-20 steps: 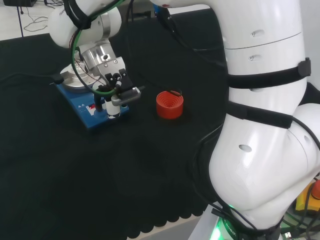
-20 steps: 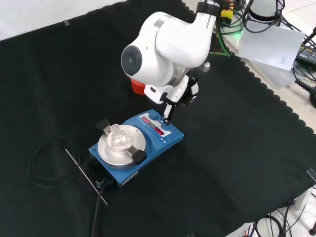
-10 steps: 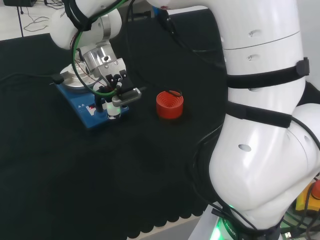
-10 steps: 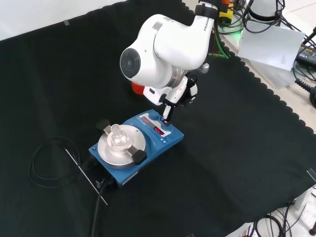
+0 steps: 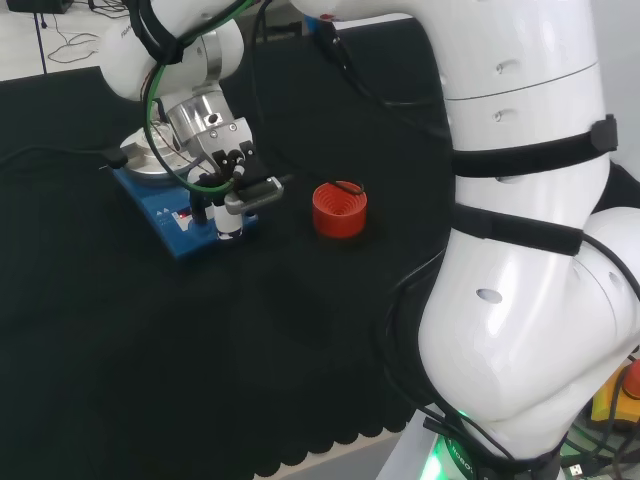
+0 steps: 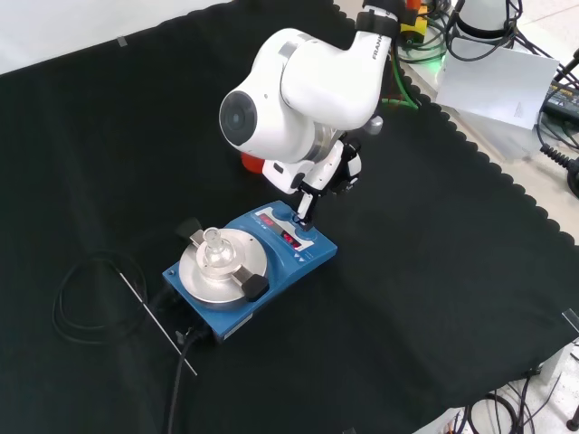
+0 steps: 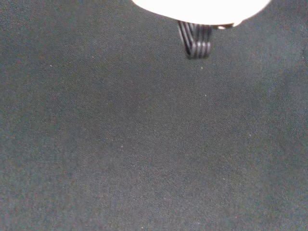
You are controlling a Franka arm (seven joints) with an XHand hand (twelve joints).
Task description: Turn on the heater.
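Compared with a second ago, little has changed: in the front view the arm's big white link has shifted slightly to the left, while the hand (image 6: 308, 201) stays over the front panel of the heater (image 6: 249, 264), one dark finger (image 6: 304, 210) slanting down toward the strip of red displays. In the head view the hand (image 5: 232, 190) hangs at the same near corner of the blue base, its fingertips touching or just above the panel (which of the two cannot be told). The fingers that show look fairly straight and hold nothing.

The heater is a flat blue box with rounded corners, carrying a round, dull-metal plate (image 6: 218, 263) with a raised knob at its centre and two black clamps at its rim. It sits on the woven black cloth (image 6: 434, 271), left of a red ribbed ring stand (image 5: 339, 208) in the head view. A thin metal rod (image 6: 156, 323) and a coiled black cable (image 6: 77, 303) lie beside it.
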